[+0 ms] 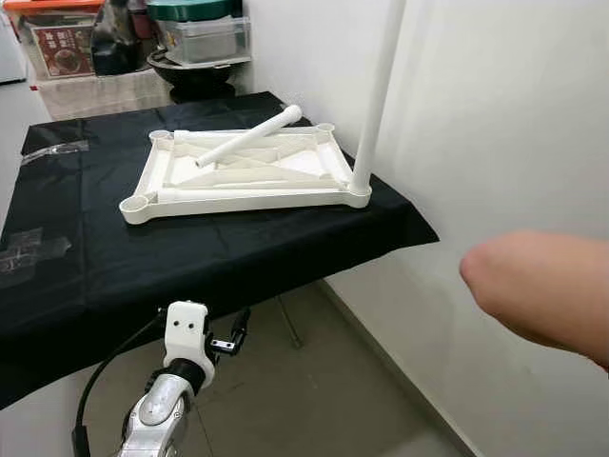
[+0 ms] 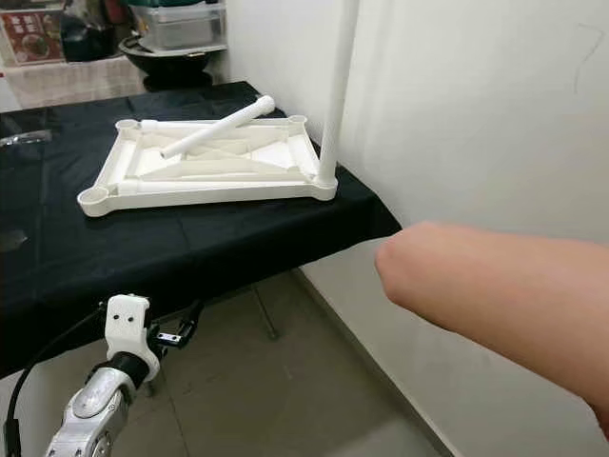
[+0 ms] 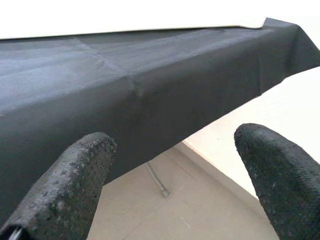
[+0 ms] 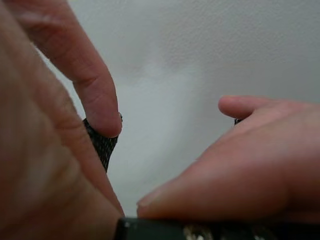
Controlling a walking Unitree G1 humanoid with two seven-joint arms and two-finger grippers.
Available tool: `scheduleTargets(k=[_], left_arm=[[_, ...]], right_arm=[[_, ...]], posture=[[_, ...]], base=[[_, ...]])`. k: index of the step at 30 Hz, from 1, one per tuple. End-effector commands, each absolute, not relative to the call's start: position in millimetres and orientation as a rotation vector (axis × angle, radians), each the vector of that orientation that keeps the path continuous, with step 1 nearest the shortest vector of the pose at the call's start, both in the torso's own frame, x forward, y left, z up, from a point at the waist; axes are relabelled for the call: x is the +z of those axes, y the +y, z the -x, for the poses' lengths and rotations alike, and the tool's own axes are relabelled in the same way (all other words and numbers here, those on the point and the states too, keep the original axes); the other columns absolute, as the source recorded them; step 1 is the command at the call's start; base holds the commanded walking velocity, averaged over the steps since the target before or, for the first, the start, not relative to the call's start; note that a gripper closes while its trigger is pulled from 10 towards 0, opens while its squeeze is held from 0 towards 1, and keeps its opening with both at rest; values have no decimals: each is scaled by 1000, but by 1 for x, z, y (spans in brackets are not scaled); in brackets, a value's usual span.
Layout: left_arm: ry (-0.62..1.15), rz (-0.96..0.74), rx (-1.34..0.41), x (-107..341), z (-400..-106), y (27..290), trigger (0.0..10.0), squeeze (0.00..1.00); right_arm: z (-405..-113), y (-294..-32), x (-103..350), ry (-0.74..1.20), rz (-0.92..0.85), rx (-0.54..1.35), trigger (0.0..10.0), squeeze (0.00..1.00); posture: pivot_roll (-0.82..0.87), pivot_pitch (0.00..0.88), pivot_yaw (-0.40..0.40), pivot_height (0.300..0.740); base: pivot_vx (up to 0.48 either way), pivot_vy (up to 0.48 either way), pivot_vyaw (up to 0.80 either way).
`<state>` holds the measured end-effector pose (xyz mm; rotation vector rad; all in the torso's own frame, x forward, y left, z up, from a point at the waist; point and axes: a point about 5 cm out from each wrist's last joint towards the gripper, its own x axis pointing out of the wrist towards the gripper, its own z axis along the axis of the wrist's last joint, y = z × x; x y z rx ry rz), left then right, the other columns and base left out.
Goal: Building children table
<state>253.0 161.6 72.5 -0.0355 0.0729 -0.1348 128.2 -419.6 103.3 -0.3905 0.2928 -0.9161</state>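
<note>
A white plastic tabletop (image 1: pixel 247 200) lies upside down on the black-clothed table (image 1: pixel 143 257). One white leg (image 1: pixel 376 95) stands upright in its near right corner socket. A second leg (image 1: pixel 249 136) lies loose and slanted across the ribs. My left arm (image 1: pixel 181 381) hangs low in front of the table's near edge; in the left wrist view my left gripper (image 3: pixel 175 145) is open with nothing between its fingers, facing the hanging cloth. In the right wrist view a person's hand (image 4: pixel 45 150) wraps my right gripper (image 4: pixel 170 131), whose fingertips (image 4: pixel 102 142) stand apart.
A person's bare forearm (image 1: pixel 542 286) reaches in from the right, close to the white wall (image 1: pixel 495 114). Plastic storage boxes (image 1: pixel 205 33) and a dark bowl stand behind the table. Tiled floor (image 1: pixel 314 381) lies below the table's edge.
</note>
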Motion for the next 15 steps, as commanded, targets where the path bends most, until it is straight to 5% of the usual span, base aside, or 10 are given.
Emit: scheduleTargets(k=[1, 15], left_arm=[[83, 38, -126, 70, -251, 165, 10000, 0], [84, 38, -126, 70, -250, 166, 10000, 0]], right_arm=[[-127, -417, 97, 315, 379, -913, 10000, 922], [-126, -414, 97, 317, 376, -907, 10000, 922]], posture=[[-154, 0, -61, 740], [-153, 0, -61, 740]], base=[[0, 0, 0], [0, 0, 0]])
